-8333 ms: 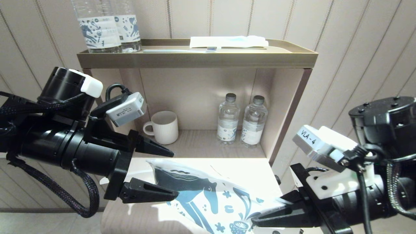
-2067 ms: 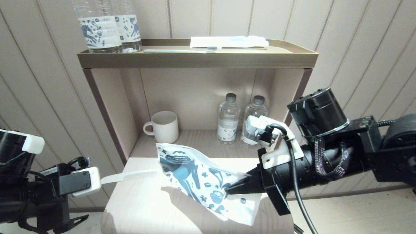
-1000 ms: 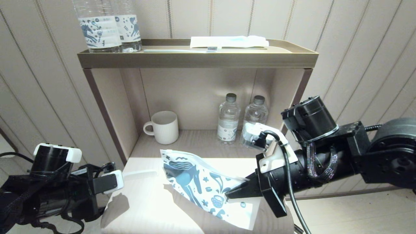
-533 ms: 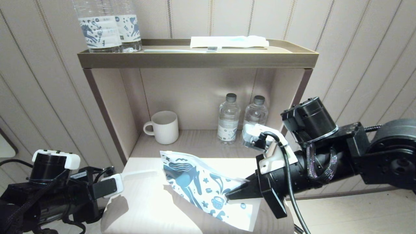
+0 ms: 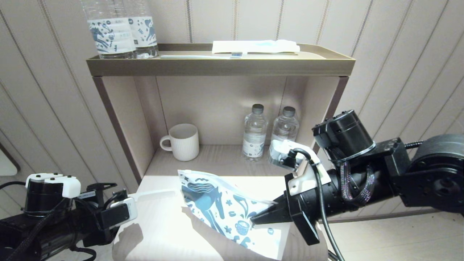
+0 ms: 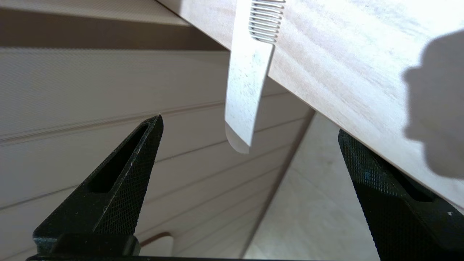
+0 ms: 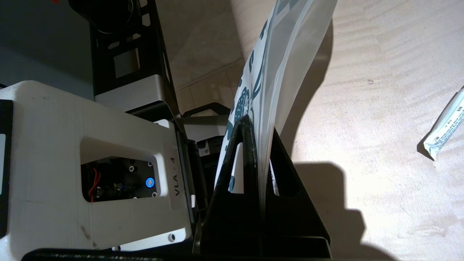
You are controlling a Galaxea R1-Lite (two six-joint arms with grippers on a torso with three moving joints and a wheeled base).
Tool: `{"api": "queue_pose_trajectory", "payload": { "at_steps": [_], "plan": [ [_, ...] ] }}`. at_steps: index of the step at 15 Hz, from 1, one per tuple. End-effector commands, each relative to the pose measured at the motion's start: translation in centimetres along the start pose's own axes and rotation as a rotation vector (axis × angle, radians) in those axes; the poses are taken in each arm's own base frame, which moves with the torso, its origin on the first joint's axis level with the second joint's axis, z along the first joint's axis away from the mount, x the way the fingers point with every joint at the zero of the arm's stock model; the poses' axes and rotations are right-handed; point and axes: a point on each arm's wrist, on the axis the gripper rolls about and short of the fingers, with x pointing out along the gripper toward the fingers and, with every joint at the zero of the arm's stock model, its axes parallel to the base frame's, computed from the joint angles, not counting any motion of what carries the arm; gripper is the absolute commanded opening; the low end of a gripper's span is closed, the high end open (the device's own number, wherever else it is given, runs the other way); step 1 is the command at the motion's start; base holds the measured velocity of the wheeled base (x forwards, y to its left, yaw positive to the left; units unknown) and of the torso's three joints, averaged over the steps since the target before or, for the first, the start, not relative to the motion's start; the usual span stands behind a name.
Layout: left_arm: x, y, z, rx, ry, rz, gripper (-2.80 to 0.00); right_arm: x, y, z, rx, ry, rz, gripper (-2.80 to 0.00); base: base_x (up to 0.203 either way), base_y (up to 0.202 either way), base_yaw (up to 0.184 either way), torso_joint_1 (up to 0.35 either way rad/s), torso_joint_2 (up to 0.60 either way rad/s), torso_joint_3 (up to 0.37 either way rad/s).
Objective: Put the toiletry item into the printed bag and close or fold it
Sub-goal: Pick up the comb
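Currently the comb (image 5: 154, 194) lies on the table (image 5: 163, 232), its teeth end beside the bag (image 5: 221, 208) mouth and its handle overhanging the table's left edge. It is not yet inside the bag.

The right gripper (image 5: 253, 219) is clamped on the bag's lower right part, holding the bag tilted up from the table; in the right wrist view both fingers pinch the bag film (image 7: 268, 108). This hold is unchanged over the last second.

The left gripper (image 6: 250, 174) has its jaws spread wide and grips nothing. Over the last two seconds the left arm has dropped lower and drawn back to the table's left corner, and the comb handle (image 6: 246, 90) now points into the gap between the open fingers (image 6: 123, 174).

Judgement: the left gripper is lined up to take the overhanging handle. The next move likely calls for closing on the handle, then sliding the comb toward the bag mouth. A poor grip could knock the comb off the table's left edge.
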Motion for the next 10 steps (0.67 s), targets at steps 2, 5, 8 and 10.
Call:
{"api": "queue_pose_trajectory", "payload": {
  "at_steps": [2, 5, 8, 10],
  "plan": [
    [1.05, -1.15, -0.40, 0.035, 0.022, 0.002, 0.00, -0.03, -0.02, -0.02, 0.001, -0.003, 0.011, -2.80, 0.000, 0.000, 0.000, 0.000, 0.00, 0.000],
    [1.13, -0.99, -0.35, 0.039, 0.015, 0.026, 0.00, 0.01, -0.05, -0.04, 0.001, -0.002, 0.010, -2.80, 0.000, 0.000, 0.000, 0.000, 0.00, 0.000],
    [1.47, -0.94, -0.31, 0.042, 0.018, 0.024, 0.00, 0.02, -0.05, -0.08, 0.002, -0.001, 0.011, -2.80, 0.000, 0.000, 0.000, 0.000, 0.00, 0.000],
    [1.62, -0.77, -0.23, 0.042, 0.013, 0.037, -2.80, 0.01, -0.05, -0.04, 0.002, -0.002, 0.010, -2.80, 0.000, 0.000, 0.000, 0.000, 0.00, 0.000]
  ]
}}
